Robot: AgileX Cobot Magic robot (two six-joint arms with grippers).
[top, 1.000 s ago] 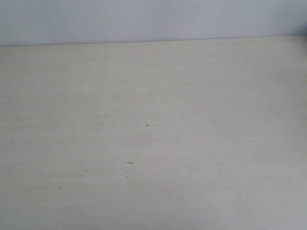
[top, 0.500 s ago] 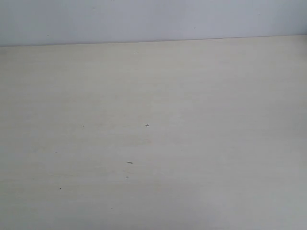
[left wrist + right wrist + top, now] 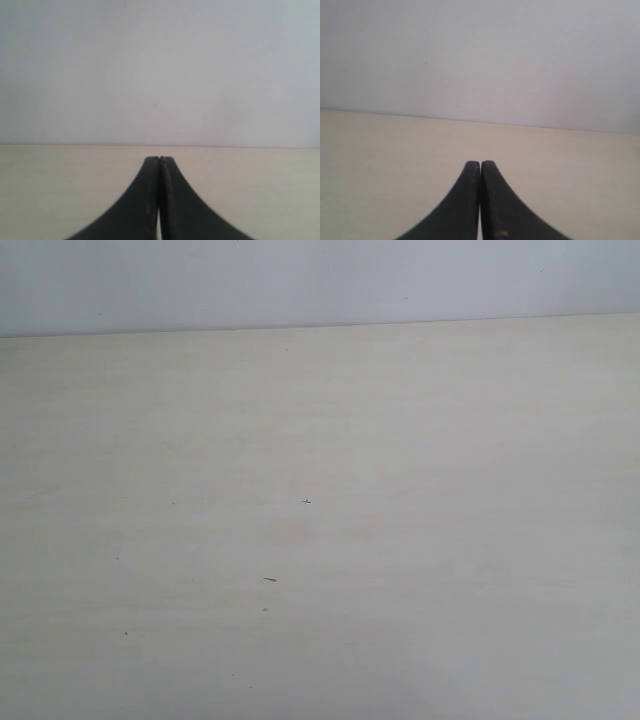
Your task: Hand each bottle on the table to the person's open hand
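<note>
Well, from the outside camera the pale beige desk point(image 3: 420, 540) fills nearly everything. Its far edge runs straight under a plain grey-white wall point(image 3: 300, 280). Two tiny dark flecks sit on the wood near the middle: one fleck point(image 3: 306, 501) further back, and another fleck point(image 3: 270, 579) closer to the near edge and slightly left. Where the bottles are I cannot tell; neither this view nor the other two shows them.

Through the left wrist camera, the left gripper point(image 3: 159, 159) points across the desk toward the far edge and the wall behind it. Its two black fingers point(image 3: 142, 205) are pressed together at the tips, with nothing between them.

Through the right wrist camera, the right gripper point(image 3: 480, 162) looks much the same. Its black fingers point(image 3: 497, 205) are pressed flat against each other, pinching nothing, and aimed across the wood toward the far edge. A small orange speck point(image 3: 503, 233) marks one finger near its base.
</note>
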